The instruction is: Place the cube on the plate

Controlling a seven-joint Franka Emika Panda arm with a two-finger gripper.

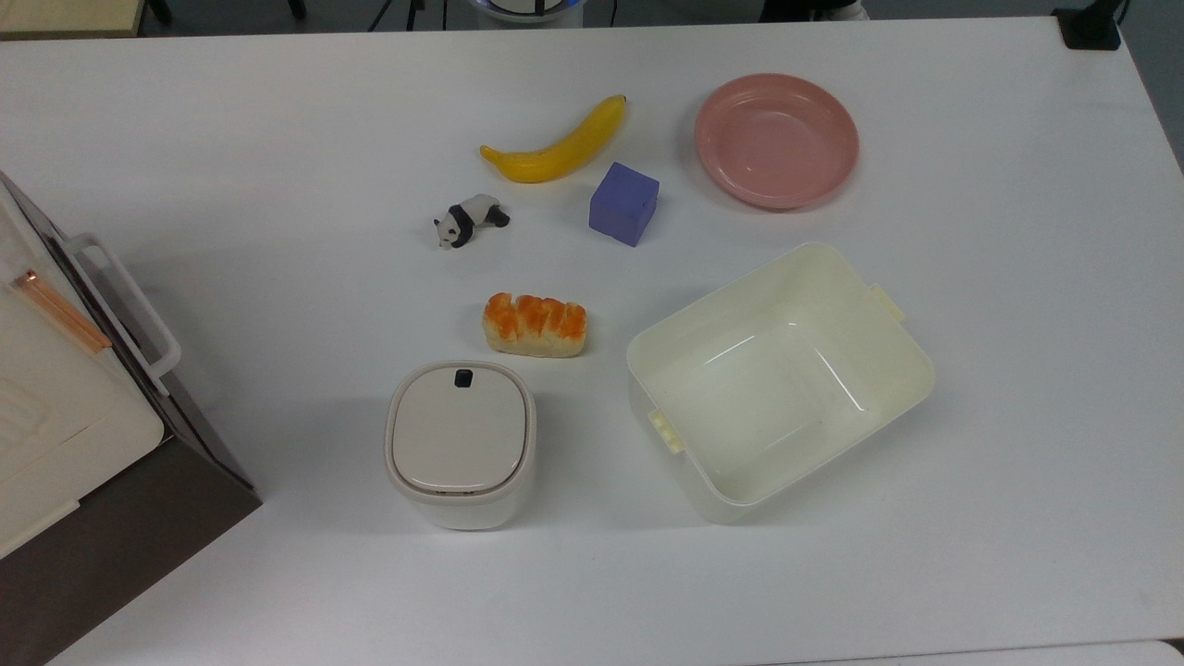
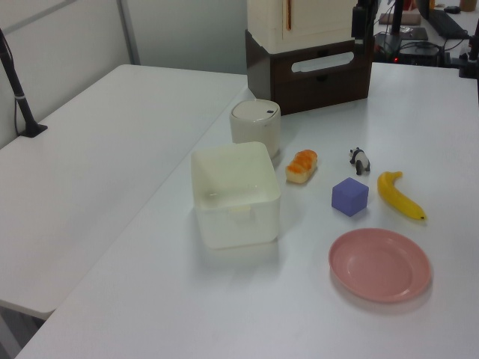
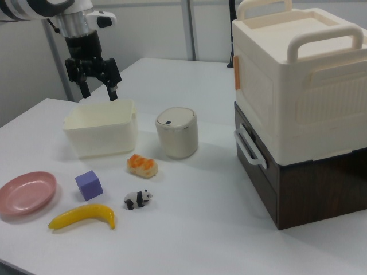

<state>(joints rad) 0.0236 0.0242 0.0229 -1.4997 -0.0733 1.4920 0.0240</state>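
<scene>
White worktop (image 1: 277, 139), items as laid out:
Cube (image 1: 624, 203), blue-purple; rests on the worktop, apart from the plate, just beside the banana's lower side in the top view; nothing touches it.
Plate (image 1: 777, 141), pink, round, nothing on it; lies toward the top view's right of the cube.
Banana (image 1: 558, 145), yellow; above cube and panda figurine (image 1: 470, 220) in the top view's upper middle.
Bread toy (image 1: 536, 325), orange-topped; below the cube in the top view, near the lidded cream canister (image 1: 461, 442).
Cream tub (image 1: 779, 381), rectangular, open; sits below the plate in the top view.
Stacked cream and brown boxes (image 3: 304, 109); at the right view's right.
Hand (image 3: 96, 89), black, fingers apart and holding nothing; hangs above the tub's far rim in the right view, well apart from the cube.
</scene>
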